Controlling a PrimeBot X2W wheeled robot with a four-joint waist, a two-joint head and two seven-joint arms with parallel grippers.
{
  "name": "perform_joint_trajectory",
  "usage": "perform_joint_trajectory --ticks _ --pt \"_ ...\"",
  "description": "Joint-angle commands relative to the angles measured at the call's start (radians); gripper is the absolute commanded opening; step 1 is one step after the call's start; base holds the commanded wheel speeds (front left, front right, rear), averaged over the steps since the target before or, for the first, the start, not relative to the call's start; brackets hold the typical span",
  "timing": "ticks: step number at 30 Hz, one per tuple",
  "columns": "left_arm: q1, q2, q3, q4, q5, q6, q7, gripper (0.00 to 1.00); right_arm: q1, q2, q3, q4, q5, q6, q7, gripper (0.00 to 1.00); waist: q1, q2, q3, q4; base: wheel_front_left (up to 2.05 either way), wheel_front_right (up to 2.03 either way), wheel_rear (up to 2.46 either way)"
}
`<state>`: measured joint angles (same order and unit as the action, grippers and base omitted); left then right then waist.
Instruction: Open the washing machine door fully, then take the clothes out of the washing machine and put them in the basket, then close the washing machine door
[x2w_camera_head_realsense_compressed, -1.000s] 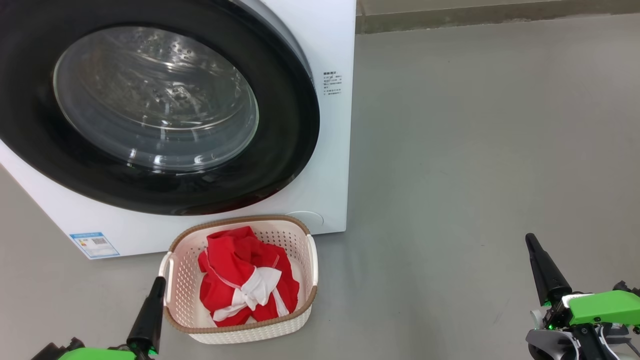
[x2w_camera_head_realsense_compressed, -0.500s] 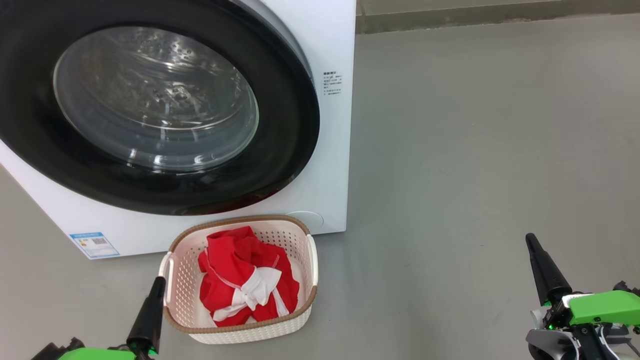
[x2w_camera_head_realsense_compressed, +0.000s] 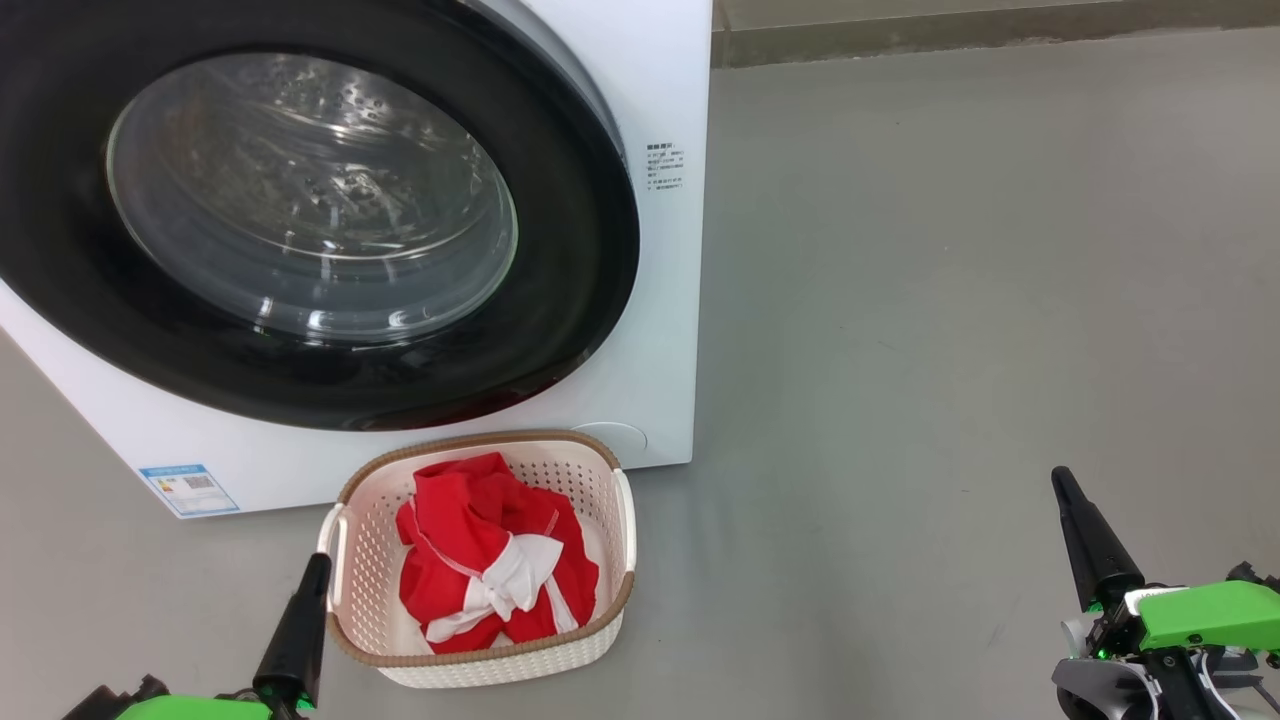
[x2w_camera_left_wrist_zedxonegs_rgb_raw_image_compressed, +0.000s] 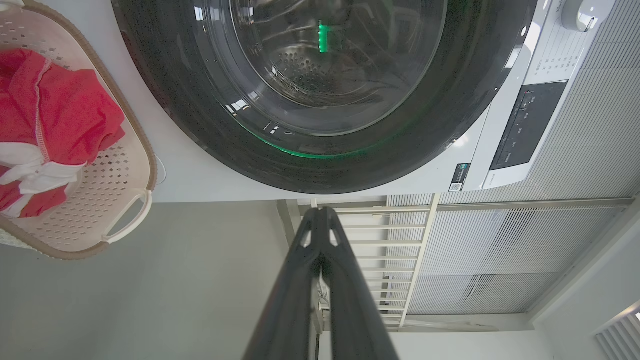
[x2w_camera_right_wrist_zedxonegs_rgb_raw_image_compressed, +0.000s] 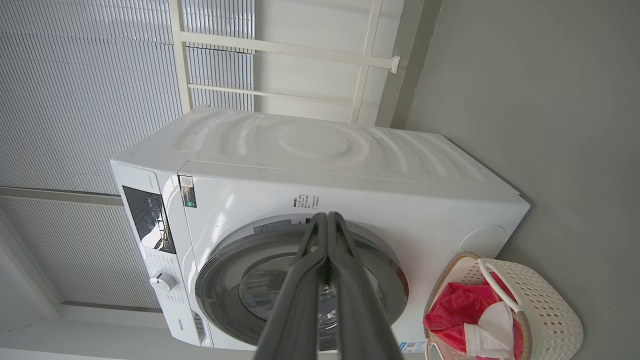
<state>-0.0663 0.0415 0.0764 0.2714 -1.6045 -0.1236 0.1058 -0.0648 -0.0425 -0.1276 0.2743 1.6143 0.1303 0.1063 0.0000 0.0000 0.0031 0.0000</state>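
While both arms rest low: the task looks finished, judging from how things lie.
Door (x2w_camera_head_realsense_compressed: 300, 230): round, with a glossy black rim and a clear bowl window. It sits flush against the washer (x2w_camera_head_realsense_compressed: 660, 300), shut. Bare steel drum shows through the glass, with no red inside.
Washer: a big white box standing on a grey floor (x2w_camera_head_realsense_compressed: 950, 300), its control panel visible in the wrist views.
Basket (x2w_camera_head_realsense_compressed: 585, 480): cream with a brown rim, on the floor just in front of the washer and below the door. It was likely set there so garments had only a short way to travel.
Clothes (x2w_camera_head_realsense_compressed: 470, 540): a red bundle with white trim, heaped inside the basket and lying below its rim.
Left gripper (x2w_camera_head_realsense_compressed: 318, 570): low beside the basket's left handle, near it but apart. Its fingers are pressed together — nothing between them.
Right gripper (x2w_camera_head_realsense_compressed: 1062, 480): well off to the right over bare floor, fingers likewise pressed together and empty — probably parked clear of the door.
Remaining: no step appears left to do.
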Motion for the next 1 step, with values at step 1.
perform_joint_trajectory --ticks 1 --pt "-0.042 0.01 0.037 -0.026 -0.005 -0.007 0.007 0.0 -0.043 -0.009 0.015 -0.03 -0.005 0.0 0.006 0.0 0.0 0.0 0.0 0.0 0.0 0.0 0.0"
